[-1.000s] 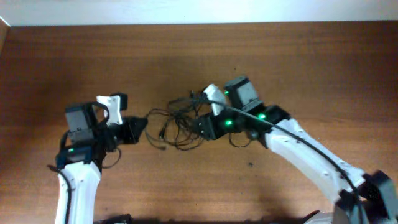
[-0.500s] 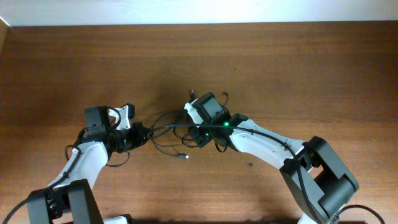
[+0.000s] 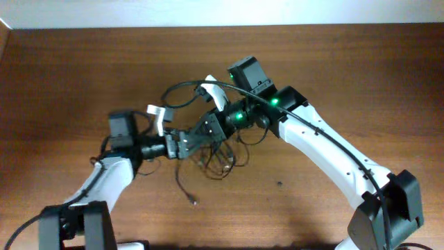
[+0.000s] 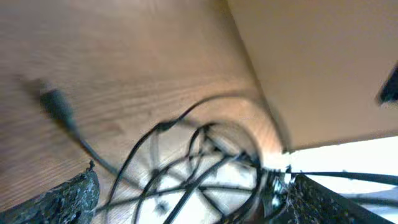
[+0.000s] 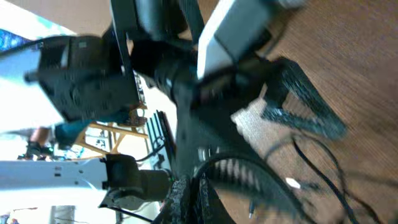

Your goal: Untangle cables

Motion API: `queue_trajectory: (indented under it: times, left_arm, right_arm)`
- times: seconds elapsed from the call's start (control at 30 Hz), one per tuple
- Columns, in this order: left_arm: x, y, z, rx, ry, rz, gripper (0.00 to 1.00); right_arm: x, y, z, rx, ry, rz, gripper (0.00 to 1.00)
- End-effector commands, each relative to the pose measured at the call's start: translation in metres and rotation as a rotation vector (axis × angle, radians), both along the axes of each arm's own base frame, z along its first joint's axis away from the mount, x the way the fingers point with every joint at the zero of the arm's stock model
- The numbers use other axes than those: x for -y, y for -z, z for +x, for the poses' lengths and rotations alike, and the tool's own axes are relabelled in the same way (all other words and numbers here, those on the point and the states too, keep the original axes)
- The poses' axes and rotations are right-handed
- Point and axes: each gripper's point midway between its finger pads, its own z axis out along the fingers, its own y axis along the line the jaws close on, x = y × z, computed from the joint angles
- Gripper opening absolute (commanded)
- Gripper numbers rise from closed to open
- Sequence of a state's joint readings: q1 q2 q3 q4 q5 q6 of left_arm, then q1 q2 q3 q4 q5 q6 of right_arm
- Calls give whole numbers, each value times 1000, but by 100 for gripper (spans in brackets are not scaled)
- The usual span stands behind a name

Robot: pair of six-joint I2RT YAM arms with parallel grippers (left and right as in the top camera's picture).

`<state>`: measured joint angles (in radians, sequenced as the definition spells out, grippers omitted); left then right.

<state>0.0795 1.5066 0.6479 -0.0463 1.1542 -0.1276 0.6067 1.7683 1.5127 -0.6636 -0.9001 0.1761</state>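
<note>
- A single cord is trailing out of the tangle toward the near side of the table [image 3: 347,69]. It is ending in a small plug end [image 3: 193,202] that is lying alone on the wood, well apart from both claws.
- The cables [image 3: 211,154] are lying as a loose tangle at mid-table, just on the near side of the spot where the two claws are meeting.
- The left claw [image 3: 194,137] is reaching in from the left and standing wide open. In its own wrist view its textured fingers [image 4: 65,199] are sitting far apart at the two bottom corners.
- Several looping cords are crossing the gap between those fingers, so the tangle is lying inside the left claw's spread. Nothing is being squeezed there.
- A second plug [image 4: 56,104] is resting on the wood ahead of the left claw, off to the left in that view, with its cord running back into the tangle.
- The right claw [image 3: 214,132] is coming in from the right, tip to tip with the left claw, directly over the far side of the tangle.
- In the blurred right wrist view its fingers [image 5: 181,198] are drawn together to a narrow slit. A black cord is arching away from their tips, so the claw appears to be pinching a strand of the cables.
- Beyond both claws, a loop [image 3: 173,92] of the right arm's own camera cable is curving over the far part of the table, behind the left claw.
</note>
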Motion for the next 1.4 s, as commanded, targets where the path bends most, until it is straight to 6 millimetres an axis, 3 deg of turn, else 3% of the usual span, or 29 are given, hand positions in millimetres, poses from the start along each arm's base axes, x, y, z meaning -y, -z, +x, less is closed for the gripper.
queue_trajectory:
  times: [0.0,0.07,0.13,0.17,0.23,0.27,0.3,0.33,0.4,0.43,0.5,0.53,0.57,0.67,0.7,0.77,0.83,0.87,0.93,1.03,1.13,1.17,1.2,1.23,1.27,1.33,1.37]
  left_arm:
    - [22,27,3,-53,-36,163,99]
    - [-9,63,20,-235,-322,353,99]
    - [-20,61,28,-277,-401,316,97]
    - [-27,65,32,-321,-480,324,78]
    - [-54,78,41,-300,-646,481,51]
    - [-67,81,42,-293,-703,534,40]
    - [-82,83,45,-281,-768,592,22]
    - [-93,83,47,-265,-820,635,5]
    - [-96,83,47,-262,-833,646,0]
    - [-97,82,49,-257,-835,642,0]
    - [-99,76,52,-247,-850,631,0]
    - [-99,59,60,-216,-856,584,0]
    - [-89,36,65,-168,-815,512,0]
    - [-77,-13,61,-21,-745,457,0]
    - [-77,-24,59,4,-751,445,0]
    - [-78,-45,52,47,-762,424,0]
    - [-78,-51,49,48,-773,406,0]
    - [-78,-50,48,19,-789,385,0]
    - [-77,-49,46,-25,-805,350,0]
    - [-65,-52,43,-97,-791,245,0]
    - [-54,-65,37,-118,-758,163,0]
    - [-52,-72,35,-103,-749,146,0]
    - [-57,-75,35,-95,-764,144,0]
    - [-66,-71,35,-111,-792,155,0]
    - [-81,-59,32,-155,-850,197,0]
    - [-123,-24,14,-247,-1016,409,0]
    - [-158,-5,-9,-316,-1151,594,0]
  right_arm:
    - [2,-10,8,23,28,7,4]
    - [17,-1,30,17,139,-56,4]
    - [21,-4,33,7,149,-45,4]
    - [22,-12,31,23,149,-36,4]
    - [50,-33,34,94,254,-111,4]
    - [73,-47,33,147,301,-157,4]
    - [104,-64,33,191,377,-197,4]
    - [163,-87,33,240,552,-262,4]
    - [233,-94,35,264,788,-392,4]
    - [281,-89,34,255,944,-519,4]
    - [317,-75,31,177,1098,-644,4]
    - [306,-69,30,133,1050,-611,5]
    - [282,-66,28,114,936,-551,17]
    - [211,-47,16,-25,665,-413,68]
    - [187,-43,8,-83,566,-356,72]
    - [138,-14,2,-14,314,-351,81]
    - [92,25,-6,-5,136,-348,82]
    - [71,32,-18,3,17,-287,82]
    - [34,52,-35,50,-153,-203,82]
    - [-3,72,-34,131,-215,-156,82]
    - [-7,93,-30,123,-215,-194,77]
    - [-5,98,-29,119,-210,-211,49]
    - [-2,97,-31,107,-208,-225,13]
    - [9,99,-26,103,-172,-276,4]
    - [29,91,-16,98,-105,-335,4]
    - [71,50,7,132,22,-337,4]
    - [144,16,43,172,317,-424,4]
